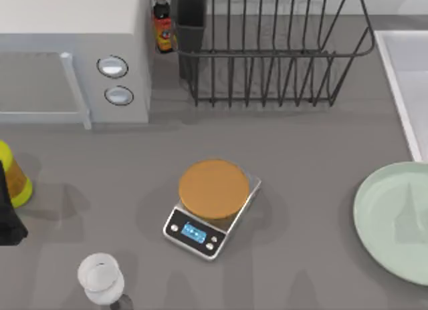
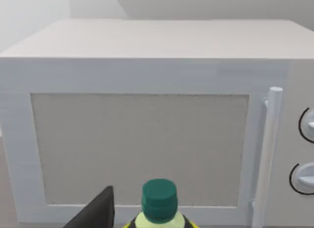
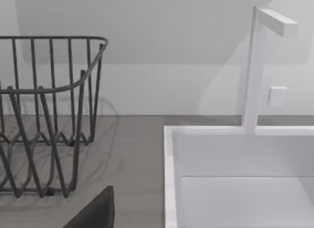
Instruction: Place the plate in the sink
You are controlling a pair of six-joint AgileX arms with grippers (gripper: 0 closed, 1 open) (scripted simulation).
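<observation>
From above, the large round pale mint-green plate [image 1: 394, 220] lies flat on the grey table at its right edge, partly cut off by the frame, with the white rectangular sink [image 1: 401, 89] and its raised pale rim directly behind it on the same side. The plate is well apart from the silver kitchen scale [image 1: 210, 213] with its orange-brown disc at the centre, and the dark wire dish rack [image 1: 267, 53] stands at the back beside the sink. A dark part of the left arm [image 1: 8, 210] sits at the far left edge next to a yellow bottle [image 1: 12, 173]. The left wrist view faces the white microwave [image 2: 147, 115] with the green-capped bottle just below; whether the left gripper is open or closed I cannot tell. The right wrist view looks across the sink's basin toward the white tap [image 3: 257, 66], the rack alongside; its fingers' state I cannot tell either. The right arm looks nearer to the plate, so the pick is probably its job, with a short carry back into the sink.
</observation>
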